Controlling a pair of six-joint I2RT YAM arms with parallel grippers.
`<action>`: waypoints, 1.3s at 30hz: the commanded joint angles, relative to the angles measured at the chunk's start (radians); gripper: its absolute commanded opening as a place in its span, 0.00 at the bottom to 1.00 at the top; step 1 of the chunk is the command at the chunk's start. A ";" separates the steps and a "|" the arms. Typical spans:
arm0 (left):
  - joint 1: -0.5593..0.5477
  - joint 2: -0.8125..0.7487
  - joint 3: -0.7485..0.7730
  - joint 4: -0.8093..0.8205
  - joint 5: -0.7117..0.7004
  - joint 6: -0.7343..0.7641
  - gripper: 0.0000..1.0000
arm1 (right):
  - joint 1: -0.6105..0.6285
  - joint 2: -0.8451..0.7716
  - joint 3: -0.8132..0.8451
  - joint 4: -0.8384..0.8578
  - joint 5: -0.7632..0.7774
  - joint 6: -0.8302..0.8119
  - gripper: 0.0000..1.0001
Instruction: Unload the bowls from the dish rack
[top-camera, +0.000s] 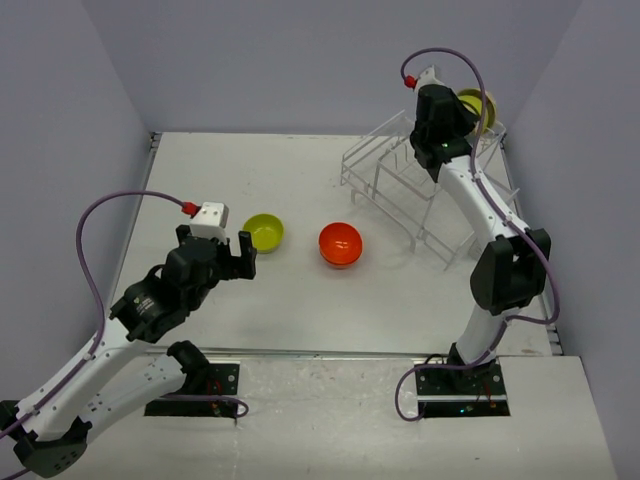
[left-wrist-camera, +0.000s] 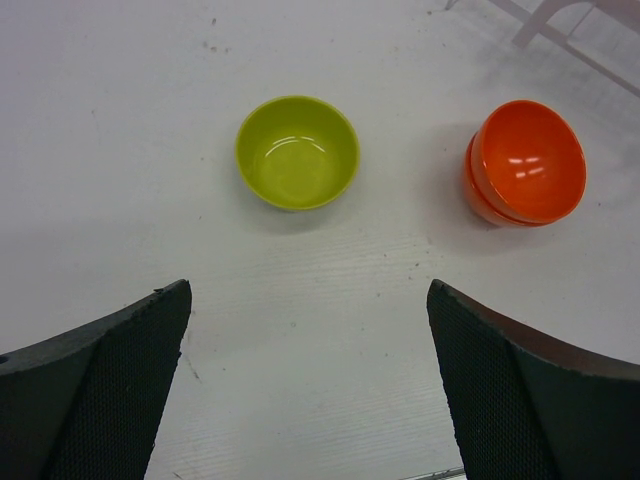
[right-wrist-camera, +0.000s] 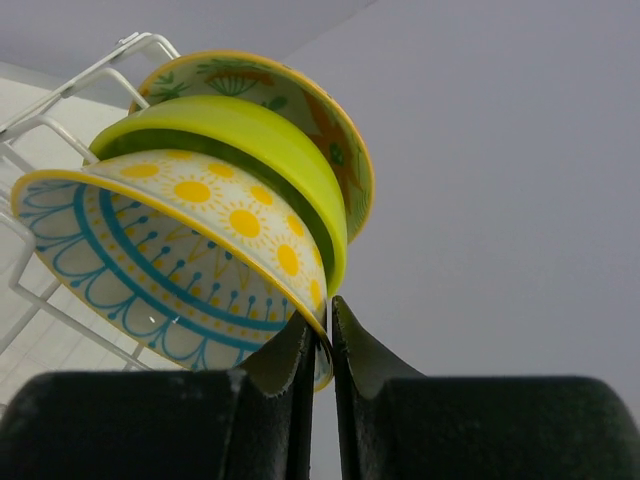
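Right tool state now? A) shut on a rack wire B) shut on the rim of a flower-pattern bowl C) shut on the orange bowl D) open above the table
B: the right wrist view shows the right tool pinching the rim of the flower-pattern bowl.

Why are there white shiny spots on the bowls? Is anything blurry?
Left wrist: the spots are reflected light inside the green bowl and orange bowl, with soft shadows beside both. Right wrist: the patterned bowl is sharp, but the fingers are very dark and show little detail.
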 joint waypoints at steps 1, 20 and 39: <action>0.011 0.000 -0.003 0.044 -0.015 0.022 1.00 | 0.007 -0.081 -0.017 0.090 -0.009 -0.018 0.00; 0.019 -0.002 -0.006 0.045 -0.015 0.014 1.00 | 0.050 -0.248 0.001 0.049 -0.032 0.049 0.00; 0.017 0.270 0.367 0.255 0.325 -0.087 1.00 | 0.269 -0.464 -0.043 -0.485 -0.796 1.071 0.00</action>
